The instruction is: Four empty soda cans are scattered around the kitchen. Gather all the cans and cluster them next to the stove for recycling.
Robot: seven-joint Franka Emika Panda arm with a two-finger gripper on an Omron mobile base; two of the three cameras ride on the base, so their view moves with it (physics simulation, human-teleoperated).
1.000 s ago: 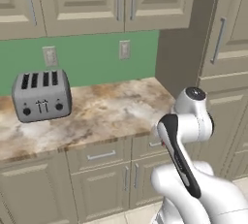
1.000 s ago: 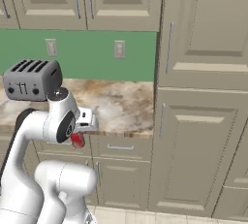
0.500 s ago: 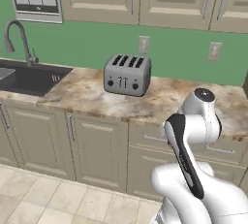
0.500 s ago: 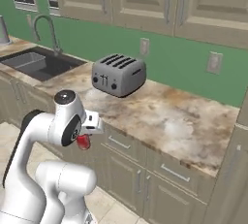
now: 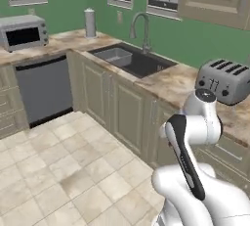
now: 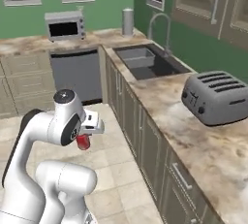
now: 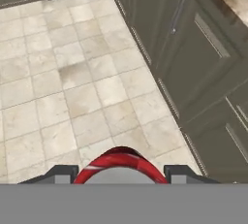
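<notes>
A red soda can [image 6: 83, 141] is seen at the lower left of the right base view, tucked under the white arm's hand, with the gripper [image 6: 85, 138] closed about it — the jaws are narrowed to the can's width and no gap is visible. In the hand view the same can [image 7: 121, 166] sits at the bottom centre as a red rim with a pale top, flanked by two dark fingertips [image 7: 62, 173], above beige floor tiles [image 7: 72, 72] and cabinet doors [image 7: 203, 68] at the right. The step in hand is judged to be carrying. It would be done well if the can were kept upright and clear of the counter edge [image 6: 160, 116] while the stove is sought. The can looks small, plain, cylindrical and undented. A grey toaster [image 6: 215, 97] is seen at the right, a sink [image 6: 145, 62] at upper centre
</notes>
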